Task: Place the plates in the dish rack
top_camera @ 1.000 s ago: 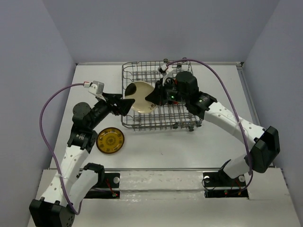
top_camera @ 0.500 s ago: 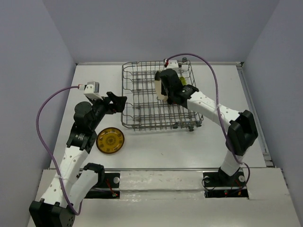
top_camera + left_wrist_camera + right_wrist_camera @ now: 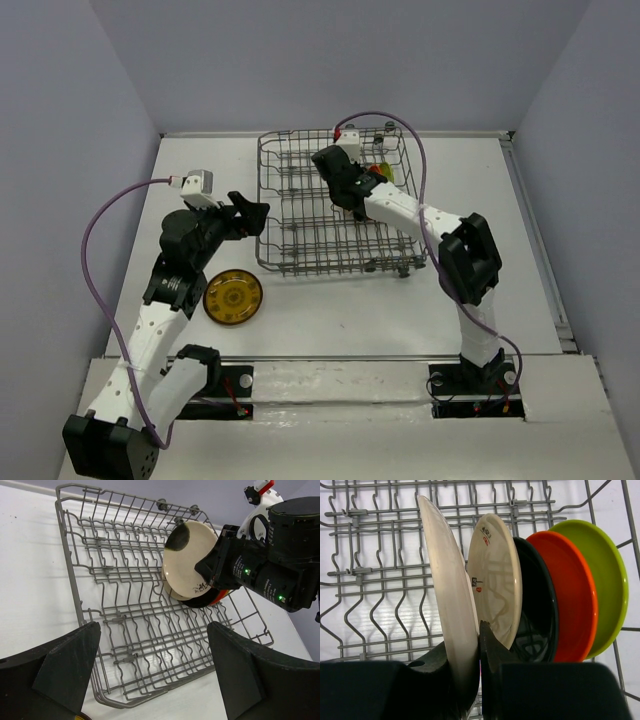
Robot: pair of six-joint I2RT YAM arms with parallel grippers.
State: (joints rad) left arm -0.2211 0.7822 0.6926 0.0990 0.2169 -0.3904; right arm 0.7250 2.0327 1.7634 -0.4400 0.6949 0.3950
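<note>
Loading plate 5 of 6. Pinching the cream plate with the black patch (image 3: 447, 605) by its rim in the right claw (image 3: 470, 672), fingers pressed onto both faces. Holding it upright on edge inside the dish rack (image 3: 300, 238), at the desk's (image 3: 350, 310) far middle, parallel to the 4 plates already standing there, evidently to slot it between tines just beside the beige plate (image 3: 495, 580). Unclear from here: seated in the tines or just above them.

Beyond that, in 1 row toward the rack's far right corner: the black plate (image 3: 535, 610), the orange-red plate (image 3: 565, 595), the lime green plate (image 3: 602, 585), each on edge in its own slot.

Reaching with the right arm (image 3: 410, 212) from the desk's near edge, elbow bent by the rack's near right corner, forearm angled left.

Hovering with the left claw (image 3: 250, 216), spread wide and holding nothing, just beside the rack's left wall, left arm (image 3: 160, 320) folded near the left edge.

Leaving the dark yellow plate (image 3: 233, 298) flat on the desk beside that arm, probably next.
</note>
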